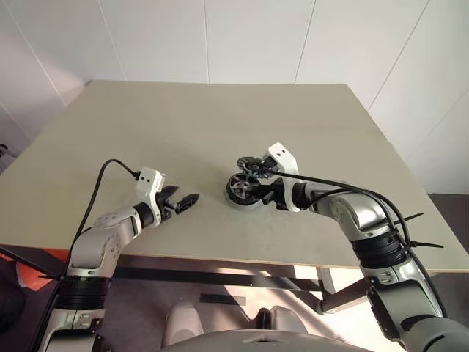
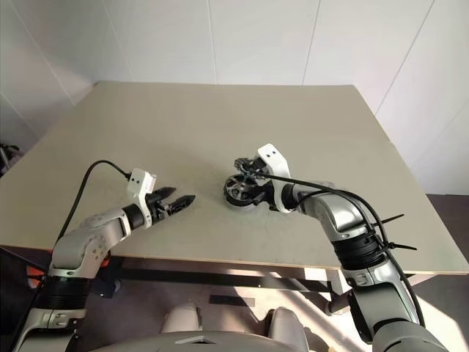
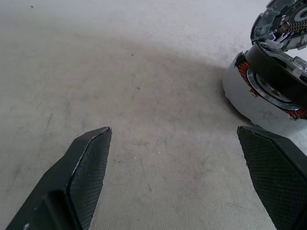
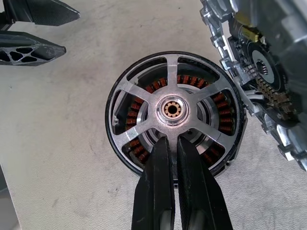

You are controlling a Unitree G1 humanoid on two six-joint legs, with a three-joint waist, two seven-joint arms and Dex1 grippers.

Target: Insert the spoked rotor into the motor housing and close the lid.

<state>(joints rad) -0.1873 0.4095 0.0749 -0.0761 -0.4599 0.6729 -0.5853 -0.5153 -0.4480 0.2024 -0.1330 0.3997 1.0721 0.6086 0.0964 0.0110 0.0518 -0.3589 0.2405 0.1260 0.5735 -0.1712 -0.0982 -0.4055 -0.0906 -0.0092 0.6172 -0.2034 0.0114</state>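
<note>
On a wide beige matte tabletop (image 1: 183, 125) backed by white panelled walls (image 1: 242, 37), the silver round motor housing (image 3: 249, 98) sits just ahead of the right gripper (image 4: 172, 143). Silver six-spoked rotor (image 4: 171, 109) with a black outer ring lies tilted, partly out of that housing, copper windings visible between spokes. Right gripper's two black fingers are pressed together, tips over the rotor on either side of one spoke near the hub; whether they actually pinch a spoke, cannot tell. Grey toothed hinged lid (image 1: 250, 163) stands up, tilted open, at the back right of the housing, beside that gripper.

Left gripper (image 1: 182, 200) hovers over bare surface, jaws spread wide, nothing between them, housing well apart to its right (faint scuffs on the top there).

Near table edge runs under both forearms. Plenty of bare tabletop beyond the housing toward the far edge and wall; right edge is near the right elbow.
</note>
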